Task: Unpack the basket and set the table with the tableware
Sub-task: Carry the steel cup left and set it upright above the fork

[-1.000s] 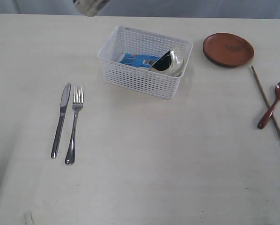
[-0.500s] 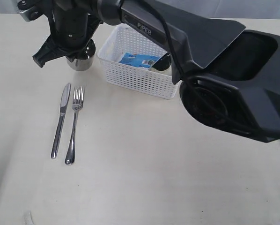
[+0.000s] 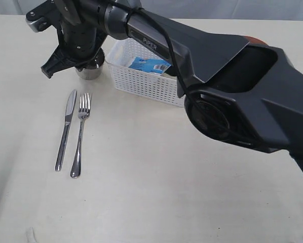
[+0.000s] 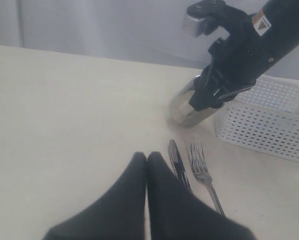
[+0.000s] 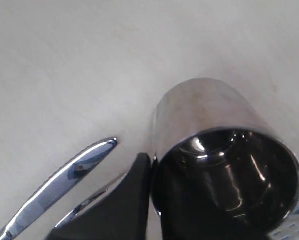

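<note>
My right gripper reaches across to the left of the white basket and is shut on the rim of the shiny steel cup. One finger is outside the wall and the other is inside the cup. The cup leans slightly, at or just above the table. The knife and fork lie side by side nearer the front. My left gripper is shut and empty, well above the table.
A blue snack packet lies in the basket. My right arm covers the basket's right end and the right side of the table, so the bowl, spoon and chopsticks are hidden. A sliver of the brown plate shows above it.
The right arm has lowered the cup to the left of the basket. Over the last half second the cup has come slightly lower.
</note>
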Robot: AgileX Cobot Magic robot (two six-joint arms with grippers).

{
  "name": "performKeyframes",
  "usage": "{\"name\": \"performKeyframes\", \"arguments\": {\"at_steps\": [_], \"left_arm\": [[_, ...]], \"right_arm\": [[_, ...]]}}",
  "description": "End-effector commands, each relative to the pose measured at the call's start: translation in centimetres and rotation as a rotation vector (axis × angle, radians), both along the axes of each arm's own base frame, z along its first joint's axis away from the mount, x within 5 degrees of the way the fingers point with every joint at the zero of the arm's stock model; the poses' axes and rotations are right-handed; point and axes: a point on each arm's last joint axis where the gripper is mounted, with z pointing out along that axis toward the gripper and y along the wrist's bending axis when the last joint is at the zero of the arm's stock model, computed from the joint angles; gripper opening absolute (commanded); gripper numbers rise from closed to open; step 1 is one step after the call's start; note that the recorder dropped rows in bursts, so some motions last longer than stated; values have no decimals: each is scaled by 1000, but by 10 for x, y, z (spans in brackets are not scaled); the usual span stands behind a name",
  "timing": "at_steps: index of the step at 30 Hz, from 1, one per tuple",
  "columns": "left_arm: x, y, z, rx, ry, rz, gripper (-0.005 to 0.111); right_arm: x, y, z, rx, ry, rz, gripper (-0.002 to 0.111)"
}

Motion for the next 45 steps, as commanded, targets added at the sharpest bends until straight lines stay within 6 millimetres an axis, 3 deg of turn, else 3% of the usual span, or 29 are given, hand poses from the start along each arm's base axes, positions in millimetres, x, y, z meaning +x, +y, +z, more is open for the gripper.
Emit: {"name": "performKeyframes", "arguments": {"at_steps": [1,2,4,6,20,25,30,33,45], "left_arm": [[0,0,0,-6,-11,1,0],[0,0,0,-6,-11,1,0],[0,0,0,-6,-11,1,0],[0,0,0,-6,-11,1,0],[0,0,0,-6,-11,1,0],[0,0,0,-6,-11,1,0],[0,0,0,-6,-11,1,0],[0,0,0,-6,-11,1,0],[0,0,0,-6,-11,1,0]], "right_arm": [[2,0,5,28,-5,8,0],[2,0,5,30,-3,8,2],[5,-4,3,25,13,-7,19],[6,-5,2,23,21,-17,27],[10,0,6,75,-41,-7,26],[11,0,21,95,-58,-10,26],[5,-5,54,129,-67,-13,26],[5,-21,77,67,-96,-46,26],[34,-126,186,199,-223,-357,26]]}}
